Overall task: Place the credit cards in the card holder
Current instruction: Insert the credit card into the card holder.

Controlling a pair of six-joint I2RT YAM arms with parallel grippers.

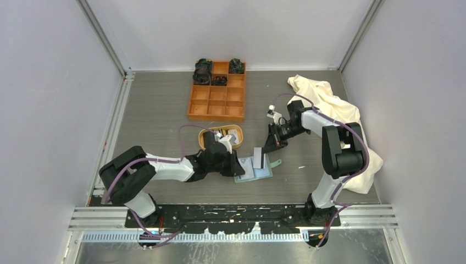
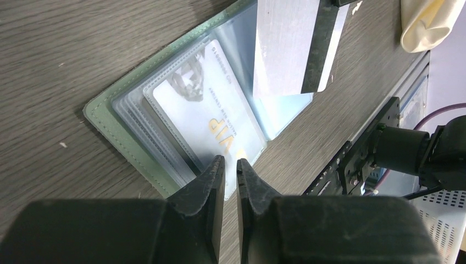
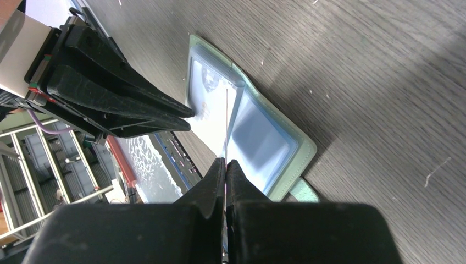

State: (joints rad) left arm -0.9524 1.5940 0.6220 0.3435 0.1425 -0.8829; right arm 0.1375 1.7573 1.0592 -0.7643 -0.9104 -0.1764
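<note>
The card holder (image 1: pixel 262 172) lies open and flat on the table (image 1: pixel 159 110), clear pockets facing up inside a sage-green rim. A white card (image 2: pixel 209 118) with gold lettering sits in its top pocket.

The left gripper (image 2: pixel 231 168) is at the holder's left edge, with its fingertips (image 2: pixel 217 168) right on the margin of the pocket stack. Its jaws stand almost together with only a thin slit between them. I cannot tell whether a pocket leaf is pinched in that slit.

Over the holder's middle, the right gripper (image 3: pixel 226 165) is clenched on a credit card (image 3: pixel 226 121), which the right wrist camera sees edge-on as a thin upright line. From the left wrist the same card is pale with a dark stripe down one side. Its lower edge comes down to the pockets, but whether it has entered one is unclear. A small strap tab (image 3: pixel 305 191) sticks out from the holder's right side.

Just beyond the holder, to its left, is an oval wooden tray (image 1: pixel 202 137) with more cards (image 1: pixel 233 133) in it. Farther beyond the holder stands an orange compartment box (image 1: pixel 207 107) with dark items (image 1: pixel 203 71) in its far cells. A cream cloth (image 1: pixel 329 104) lies heaped well to the holder's right, behind the right arm.
</note>
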